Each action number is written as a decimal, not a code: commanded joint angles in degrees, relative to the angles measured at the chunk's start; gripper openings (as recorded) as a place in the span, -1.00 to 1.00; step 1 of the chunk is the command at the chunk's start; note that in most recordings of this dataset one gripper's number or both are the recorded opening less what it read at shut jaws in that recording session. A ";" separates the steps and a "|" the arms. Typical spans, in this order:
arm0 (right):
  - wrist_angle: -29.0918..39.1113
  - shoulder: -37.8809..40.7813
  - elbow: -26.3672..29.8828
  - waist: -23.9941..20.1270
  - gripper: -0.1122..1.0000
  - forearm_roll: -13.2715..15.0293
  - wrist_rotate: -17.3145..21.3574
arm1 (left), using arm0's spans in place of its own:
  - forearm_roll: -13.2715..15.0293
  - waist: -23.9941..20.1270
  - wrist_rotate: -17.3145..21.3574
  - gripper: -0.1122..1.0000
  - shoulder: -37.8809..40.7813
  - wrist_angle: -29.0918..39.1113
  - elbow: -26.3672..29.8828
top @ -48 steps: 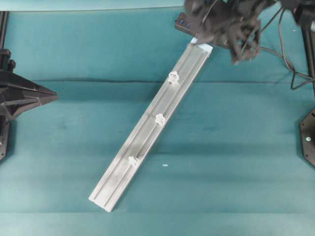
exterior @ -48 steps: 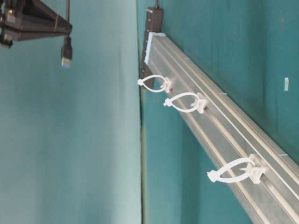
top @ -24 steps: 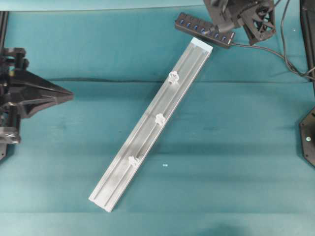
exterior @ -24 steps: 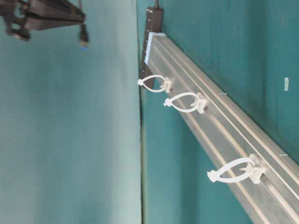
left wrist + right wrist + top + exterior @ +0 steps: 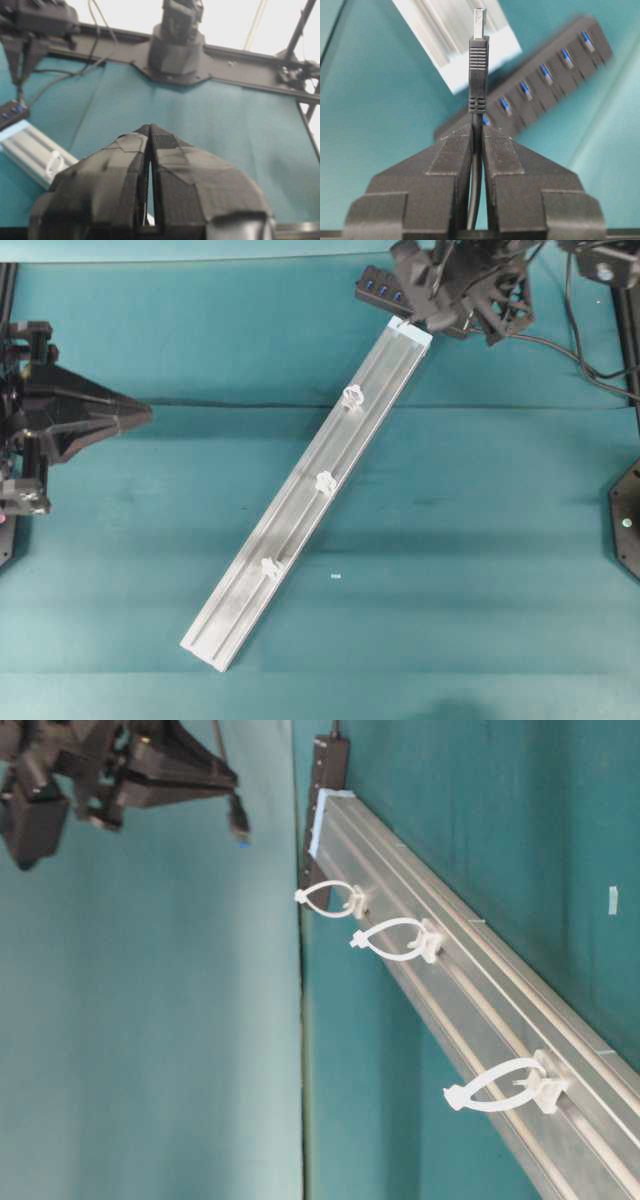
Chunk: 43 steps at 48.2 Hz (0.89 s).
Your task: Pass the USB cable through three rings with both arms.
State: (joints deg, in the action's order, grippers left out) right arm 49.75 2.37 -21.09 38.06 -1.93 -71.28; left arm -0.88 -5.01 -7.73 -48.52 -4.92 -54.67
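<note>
While the right hand [image 5: 478,131] clamps the thin black USB cable [image 5: 478,75] just behind its plug, it hovers at the far right, above the black multi-port hub [image 5: 385,288] and the far end of the long silver aluminium rail [image 5: 300,510]. Three whitish plastic rings [image 5: 324,481] stand along the rail. At the left, the left hand [image 5: 140,414] is closed and empty.
</note>
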 commanded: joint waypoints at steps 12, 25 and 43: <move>-4.04 2.64 0.09 -2.02 -0.64 -0.18 -2.37 | -0.18 -0.09 -0.09 -0.64 0.26 -0.26 1.49; -4.31 4.04 -0.18 -4.04 -0.64 -1.23 -5.54 | -0.09 -0.26 -0.09 -0.63 0.97 -0.26 1.41; -6.68 6.94 0.44 -5.80 -0.64 -2.02 -5.71 | -0.18 -0.26 -0.18 -0.61 1.05 -0.26 1.32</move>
State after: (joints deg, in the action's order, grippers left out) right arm 43.59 8.70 -21.18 32.78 -3.78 -76.29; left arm -0.97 -5.19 -7.82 -47.46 -4.83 -54.67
